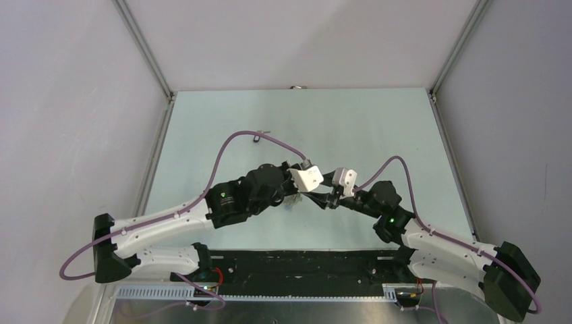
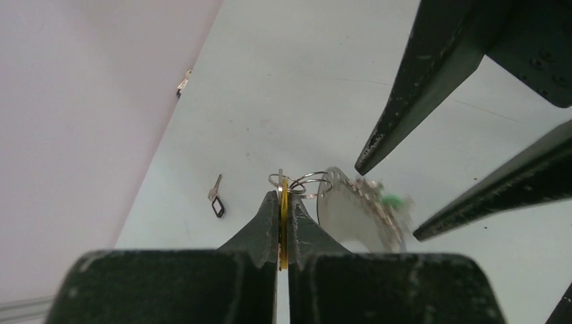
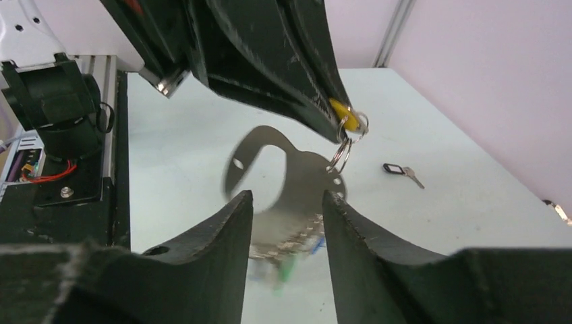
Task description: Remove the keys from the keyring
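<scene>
Two arms meet over the middle of the pale table. The left gripper has its jaws together, clamped on a yellow tag that stands edge-on between the fingers. Thin wire rings project from the tag just past the fingertips. From them hangs the keyring, a flat grey loop with a hooked upper end. At the lower end of the keyring is a bunch of keys, blurred. Green and blue parts can be made out, but single keys cannot, and whether the bunch touches the table cannot be told.

The right gripper has its jaws apart, one finger on each side of the lower part of the keyring and the bunch. Whether either finger touches the metal cannot be told. In the left wrist view the right fingers enter from the upper right, their tips just beside the bunch.

Two keys lie loose on the table. A black-tagged key lies flat, apart from both grippers, on the side towards the back wall. A small key lies farther off, at the foot of that wall
</scene>
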You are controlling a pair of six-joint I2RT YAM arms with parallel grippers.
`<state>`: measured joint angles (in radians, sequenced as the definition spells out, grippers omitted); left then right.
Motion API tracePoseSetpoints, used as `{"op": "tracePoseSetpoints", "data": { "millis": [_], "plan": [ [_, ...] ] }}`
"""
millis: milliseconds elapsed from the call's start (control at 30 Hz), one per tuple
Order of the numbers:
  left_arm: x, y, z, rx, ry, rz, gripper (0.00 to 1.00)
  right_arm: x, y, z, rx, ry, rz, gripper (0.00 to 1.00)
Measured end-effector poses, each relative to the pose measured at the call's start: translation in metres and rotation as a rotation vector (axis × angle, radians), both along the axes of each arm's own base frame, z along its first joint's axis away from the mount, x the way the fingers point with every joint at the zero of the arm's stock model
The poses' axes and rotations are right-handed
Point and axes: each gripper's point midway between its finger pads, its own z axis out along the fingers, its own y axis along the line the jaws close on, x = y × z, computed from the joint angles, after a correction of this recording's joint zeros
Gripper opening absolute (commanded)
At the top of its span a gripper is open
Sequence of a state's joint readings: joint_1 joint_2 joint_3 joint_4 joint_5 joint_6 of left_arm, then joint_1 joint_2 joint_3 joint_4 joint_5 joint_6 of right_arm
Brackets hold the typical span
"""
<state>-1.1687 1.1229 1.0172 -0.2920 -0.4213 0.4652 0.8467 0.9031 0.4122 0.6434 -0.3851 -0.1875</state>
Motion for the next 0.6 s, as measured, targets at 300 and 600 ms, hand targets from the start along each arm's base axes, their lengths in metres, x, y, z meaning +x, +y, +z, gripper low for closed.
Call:
{"op": "tracePoseSetpoints", "data": {
  "millis": [300, 600],
  "plan": [
    [-0.008, -0.010, 0.004, -0.041, 0.022, -0.059, 0.00, 0.003, -0.008, -0.008, 0.014, -0.022, -0.066, 0.30],
    [-0.010, -0.013, 0.005, -0.056, 0.028, -0.076, 0.00, 0.001, -0.011, 0.008, 0.068, -0.060, -0.074, 0.37]
  ]
}}
